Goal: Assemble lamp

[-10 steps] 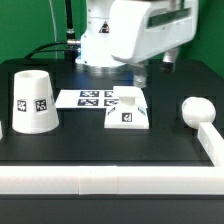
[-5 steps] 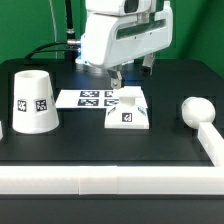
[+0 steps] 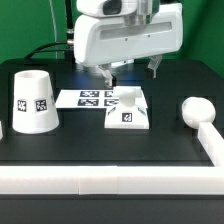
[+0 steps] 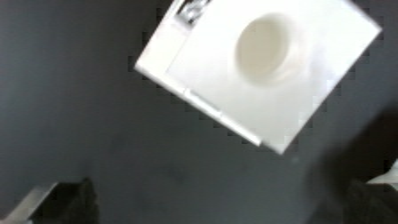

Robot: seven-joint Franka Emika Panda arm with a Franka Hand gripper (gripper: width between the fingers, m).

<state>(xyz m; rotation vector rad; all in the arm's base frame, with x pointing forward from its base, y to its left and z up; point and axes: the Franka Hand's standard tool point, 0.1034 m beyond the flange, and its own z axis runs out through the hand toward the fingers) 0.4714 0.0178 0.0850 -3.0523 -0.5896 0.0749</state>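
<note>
Where the base sits: the small square stepped base (image 3: 128,108) stands flat near the middle of the black surface (image 3: 100,148). Its tag faces the exterior camera, and the round socket (image 4: 267,45) is plain on top in the wrist view.
Jaws: spread wide, holding nothing! They hang above the base and clear of it, with one dark fingertip (image 3: 108,76) showing on each side.
Base edges: the back edge faces the marker board (image 3: 85,98); whether it touches or overlaps, I can't tell. The front edge and the edge on the exterior view's right face bare surface.
Shade: the shade (image 3: 33,100) stands upright, narrow end up, on the exterior view's left. It is just beside the marker board's far end and well apart from the base.
Bulb: the bulb (image 3: 197,112) is out on the exterior view's right, round head showing, by the white side rail (image 3: 210,145).
Open room: there's a clear black stretch between base and bulb. A broad strip also runs from the base's front to the white front rail (image 3: 90,182).
Room behind: a green wall (image 3: 25,30) with a black cable (image 3: 66,25) hanging down.
</note>
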